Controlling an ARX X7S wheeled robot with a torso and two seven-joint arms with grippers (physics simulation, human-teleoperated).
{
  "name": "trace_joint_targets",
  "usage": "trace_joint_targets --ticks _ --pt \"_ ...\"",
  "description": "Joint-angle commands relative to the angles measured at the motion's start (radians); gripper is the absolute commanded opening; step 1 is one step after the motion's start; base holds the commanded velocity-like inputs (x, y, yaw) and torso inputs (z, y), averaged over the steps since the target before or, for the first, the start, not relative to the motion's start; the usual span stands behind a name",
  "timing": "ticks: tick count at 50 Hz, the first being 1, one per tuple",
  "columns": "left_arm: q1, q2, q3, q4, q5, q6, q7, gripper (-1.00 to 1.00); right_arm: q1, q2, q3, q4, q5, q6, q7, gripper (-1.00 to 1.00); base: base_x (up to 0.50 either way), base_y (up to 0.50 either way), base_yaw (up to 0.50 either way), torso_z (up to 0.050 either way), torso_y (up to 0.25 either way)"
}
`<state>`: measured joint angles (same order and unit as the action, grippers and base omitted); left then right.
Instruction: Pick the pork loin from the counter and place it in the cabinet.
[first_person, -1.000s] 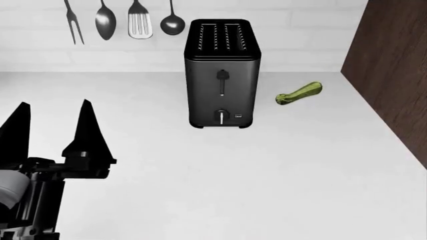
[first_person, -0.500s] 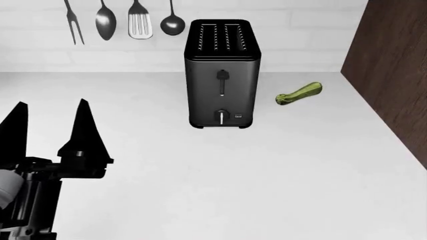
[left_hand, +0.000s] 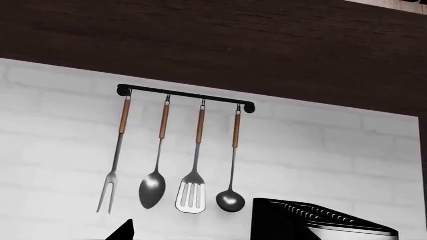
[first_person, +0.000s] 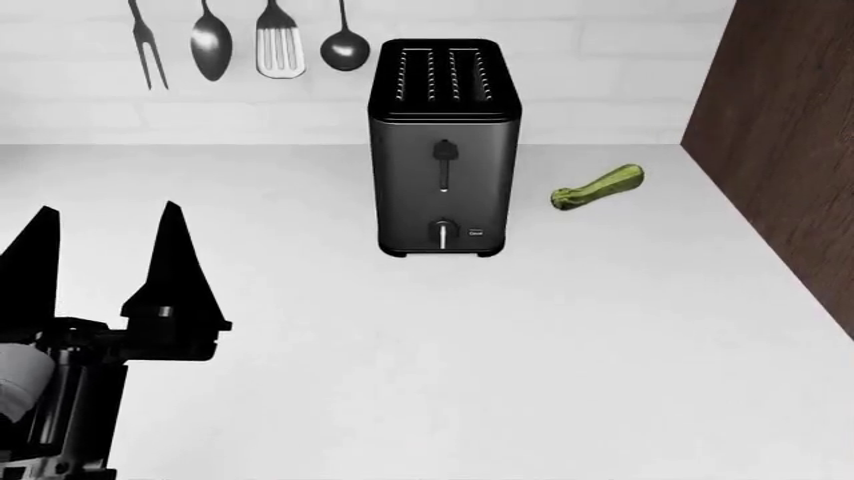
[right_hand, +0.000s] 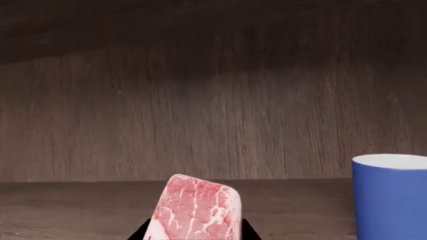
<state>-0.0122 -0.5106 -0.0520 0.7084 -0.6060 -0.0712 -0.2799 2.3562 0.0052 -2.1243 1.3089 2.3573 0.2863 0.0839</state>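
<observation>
I'm in the placing step now. Through the right wrist camera I see the pork loin (right_hand: 197, 207) standing on end between the two dark tips of my right pincer (right_hand: 193, 231), which show just at either side of its lower part, so I take it as clamped on the meat. Behind it is brown wood grain all round: a back wall and a flat cabinet shelf (right_hand: 80, 205) running under the slice. I judge the meat is already inside the cabinet, above or close to the shelf; whether it touches the wood I cannot tell, since its lower end is cut off by the picture edge. A blue cup (right_hand: 390, 195) stands on the same shelf off to one side, apart from the meat.

From the head camera the right arm is out of view. My left pincer (first_person: 107, 232) hangs over the white surface (first_person: 534, 350), its two black fingers spread wide with nothing between them. The toaster (first_person: 443, 145) and the zucchini (first_person: 598, 187) sit untouched further back.

Next, as I reckon it, I lower the slice until it rests on the shelf, part the right fingers, and draw straight back, minding the cup so I don't knock it on the way out.
</observation>
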Motion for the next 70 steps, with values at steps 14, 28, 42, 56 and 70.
trace_joint_targets --ticks 14,28,42,56,70 --pt "-0.012 -0.005 0.011 0.001 0.006 -0.009 -0.010 1.00 -0.072 -0.005 -0.702 0.000 0.549 0.051 -0.051 -1.00 0.01 0.00 0.00 0.000 0.000" --pt "-0.007 -0.007 0.012 0.000 0.002 -0.004 -0.008 1.00 -0.069 -0.005 -0.631 0.000 0.442 0.086 -0.059 1.00 0.00 0.00 0.00 0.000 0.000" --pt "0.001 -0.009 0.013 0.003 0.001 0.001 -0.008 1.00 -0.001 -0.005 0.024 -0.003 -0.182 0.149 -0.054 1.00 0.00 0.00 0.00 0.000 0.000" --pt "0.015 -0.011 0.013 0.010 -0.002 0.009 -0.005 1.00 0.000 -0.005 0.856 -0.029 -0.979 0.293 -0.045 1.00 0.00 0.00 0.00 0.000 0.000" --pt "0.031 -0.020 0.008 0.028 -0.007 0.016 -0.004 1.00 -0.045 0.114 1.316 -0.437 -1.241 0.532 0.133 1.00 0.00 0.00 0.00 0.000 0.000"
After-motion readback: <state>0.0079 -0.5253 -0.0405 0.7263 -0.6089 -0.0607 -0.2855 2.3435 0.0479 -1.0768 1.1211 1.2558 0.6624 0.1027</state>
